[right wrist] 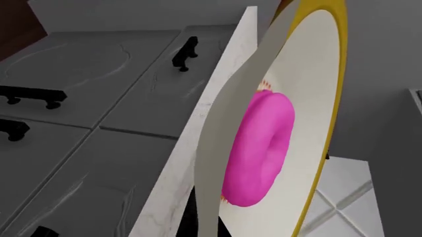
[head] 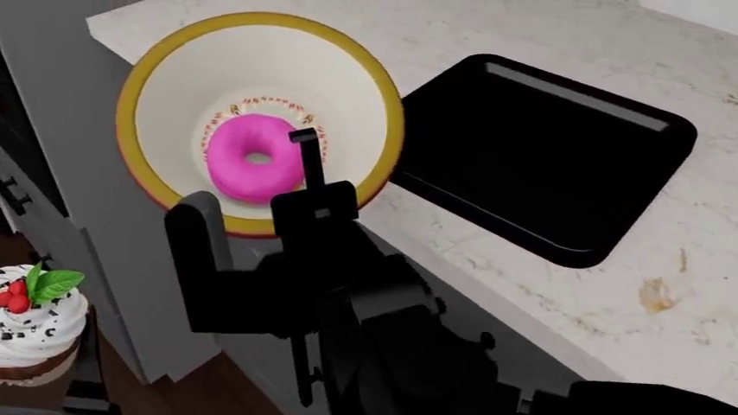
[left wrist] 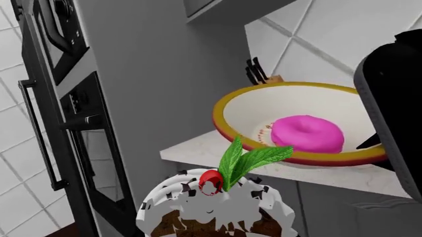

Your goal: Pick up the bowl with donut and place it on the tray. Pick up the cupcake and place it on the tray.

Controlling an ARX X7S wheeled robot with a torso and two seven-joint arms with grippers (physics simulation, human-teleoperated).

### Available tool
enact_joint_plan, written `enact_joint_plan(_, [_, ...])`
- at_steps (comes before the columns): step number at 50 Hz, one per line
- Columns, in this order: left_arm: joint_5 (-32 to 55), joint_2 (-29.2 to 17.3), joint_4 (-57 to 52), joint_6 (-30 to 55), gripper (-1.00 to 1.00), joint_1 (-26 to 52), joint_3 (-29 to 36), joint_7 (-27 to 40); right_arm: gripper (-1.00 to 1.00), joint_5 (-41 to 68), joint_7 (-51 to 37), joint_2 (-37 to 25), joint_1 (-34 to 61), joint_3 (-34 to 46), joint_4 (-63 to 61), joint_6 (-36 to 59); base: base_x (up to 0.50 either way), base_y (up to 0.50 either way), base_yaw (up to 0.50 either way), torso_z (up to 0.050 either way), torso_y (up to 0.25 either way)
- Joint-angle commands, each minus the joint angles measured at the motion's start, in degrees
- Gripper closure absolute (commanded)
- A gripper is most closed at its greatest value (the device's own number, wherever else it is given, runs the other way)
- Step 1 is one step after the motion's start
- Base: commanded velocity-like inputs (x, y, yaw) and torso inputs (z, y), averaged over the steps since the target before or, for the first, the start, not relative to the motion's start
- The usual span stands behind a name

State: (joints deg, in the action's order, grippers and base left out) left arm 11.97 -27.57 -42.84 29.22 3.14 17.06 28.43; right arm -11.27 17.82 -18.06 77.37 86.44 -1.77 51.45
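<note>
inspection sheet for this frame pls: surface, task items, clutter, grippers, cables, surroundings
Surface: marble countertop, small brownish mark on it.
Bowl: at the counter's corner, right gripper at its near rim, one finger inside.
Donut: in the bowl.
Cupcake: off the counter, at the left gripper.
Tray: empty, beside the bowl.
Clutter: knife block behind the bowl.
Grippers: closure unclear on both.
Cables: nothing seen.
Surroundings: wall oven, tiled backsplash, drawers.
</note>
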Motion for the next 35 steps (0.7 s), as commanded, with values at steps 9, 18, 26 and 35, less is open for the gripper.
enact_joint_plan(9, [1.5,0.2,-0.1,0.3,1.0,1.0,0.9,0.9,1.0,-0.3,0.6,-0.2,-0.4,-1.9,2.1,-2.8,0.0,0.0,-0.37,0.001,0.001])
enact_joint_plan(18, [1.5,-0.1,-0.8,0.3,1.0,0.5,0.7,1.2,1.0,-1.4,1.0,-0.4,0.1,-0.4,1.5,-2.5,0.0,0.0,-0.5,0.0,0.0])
enact_joint_plan(26, [1.4,-0.1,-0.8,0.2,1.0,0.5,0.9,1.3,1.0,-1.5,2.1,-1.2,0.8,0.1,1.5,-2.4,0.0,0.0,-0.5,0.0,0.001])
enact_joint_plan(35, [1.7,-0.5,-2.1,1.0,1.0,0.5,0.5,1.7,1.0,-1.4,3.2,-1.6,1.8,0.0,1.4,-1.6,0.0,0.0,-0.5,0.0,0.0])
